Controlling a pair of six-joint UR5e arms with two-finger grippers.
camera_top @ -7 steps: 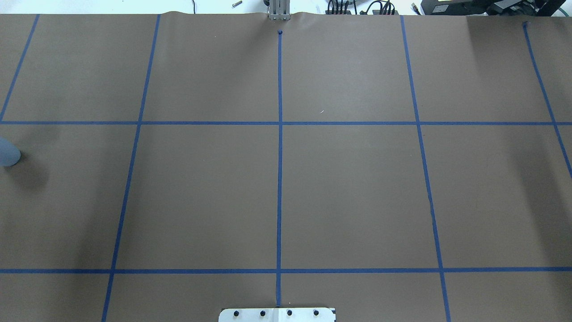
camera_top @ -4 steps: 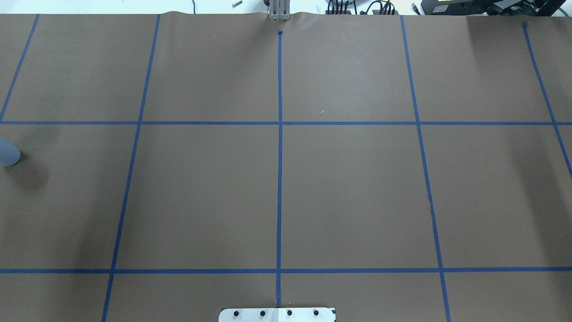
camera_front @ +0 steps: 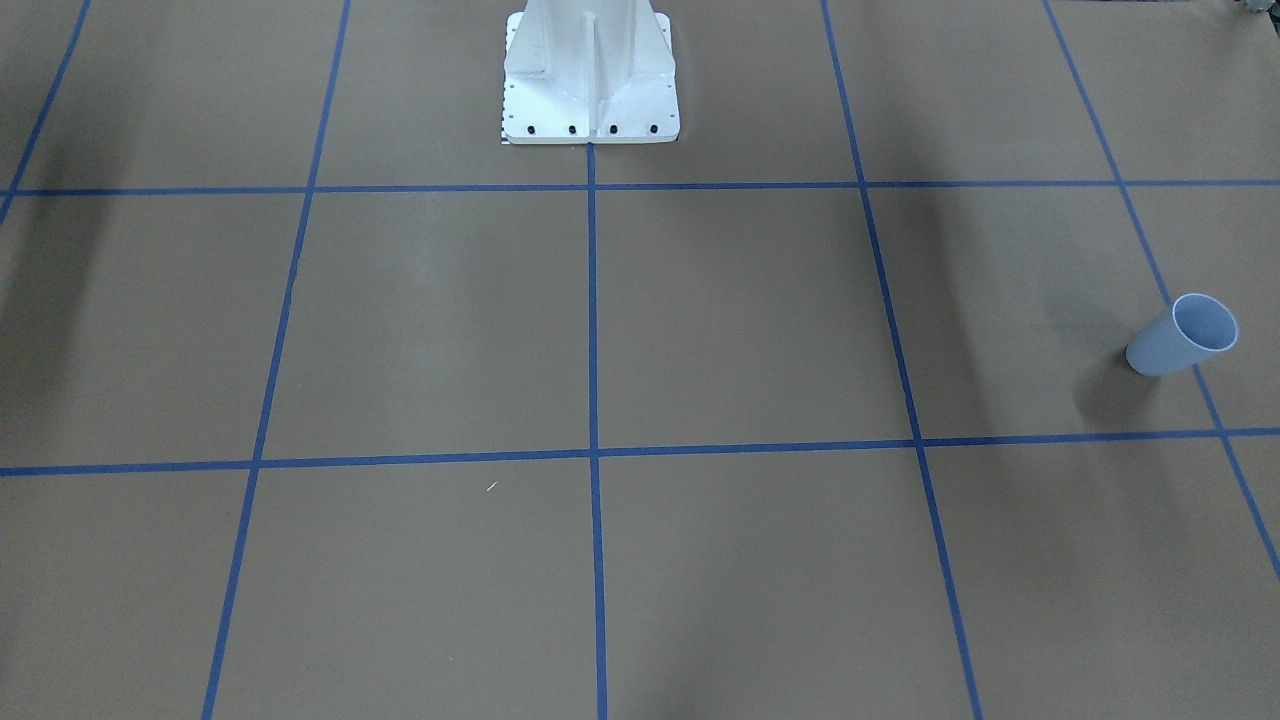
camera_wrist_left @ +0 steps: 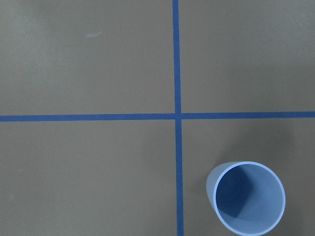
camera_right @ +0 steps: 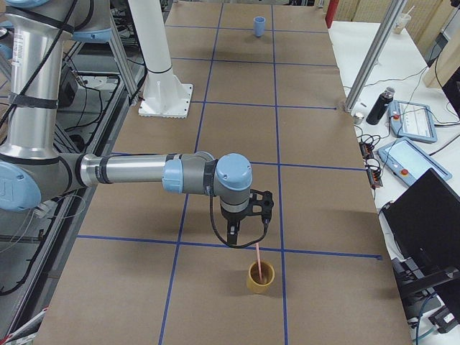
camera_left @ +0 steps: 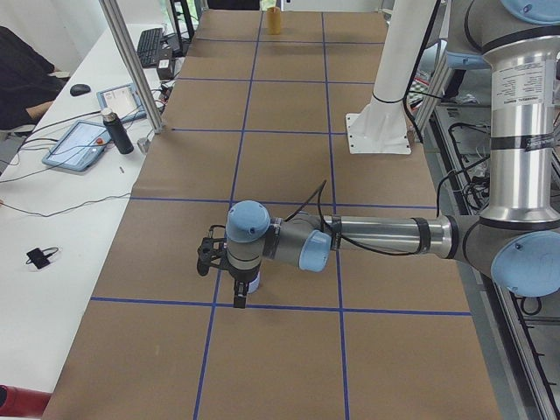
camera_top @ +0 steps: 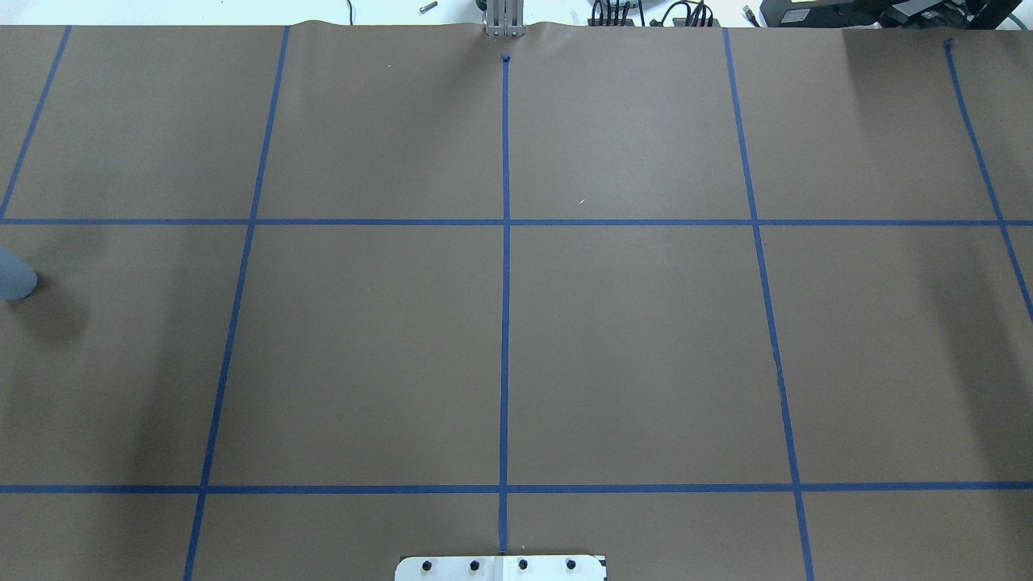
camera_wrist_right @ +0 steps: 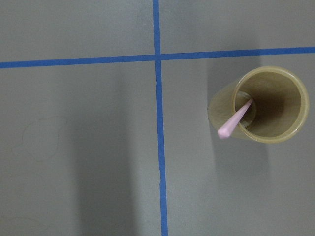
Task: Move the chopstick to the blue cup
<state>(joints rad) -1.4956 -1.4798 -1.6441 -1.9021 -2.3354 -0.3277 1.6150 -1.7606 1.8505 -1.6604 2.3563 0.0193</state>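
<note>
The blue cup (camera_front: 1183, 335) stands upright and empty at the table's far left end, just inside the overhead view's left edge (camera_top: 12, 274). The left wrist view looks down into the blue cup (camera_wrist_left: 248, 204). My left gripper (camera_left: 236, 293) hangs just above it; I cannot tell whether it is open or shut. The pale-pink chopstick (camera_wrist_right: 235, 119) leans inside a yellow cup (camera_wrist_right: 266, 103) at the table's right end. My right gripper (camera_right: 244, 233) hovers above the chopstick (camera_right: 256, 255), beside its top; its state cannot be told either.
The white robot pedestal (camera_front: 590, 80) stands at the table's near-robot edge. Blue tape lines grid the brown table cover (camera_top: 646, 339). A side bench holds tablets and a dark bottle (camera_left: 115, 131). A person in dark clothing (camera_left: 22, 70) sits at that bench.
</note>
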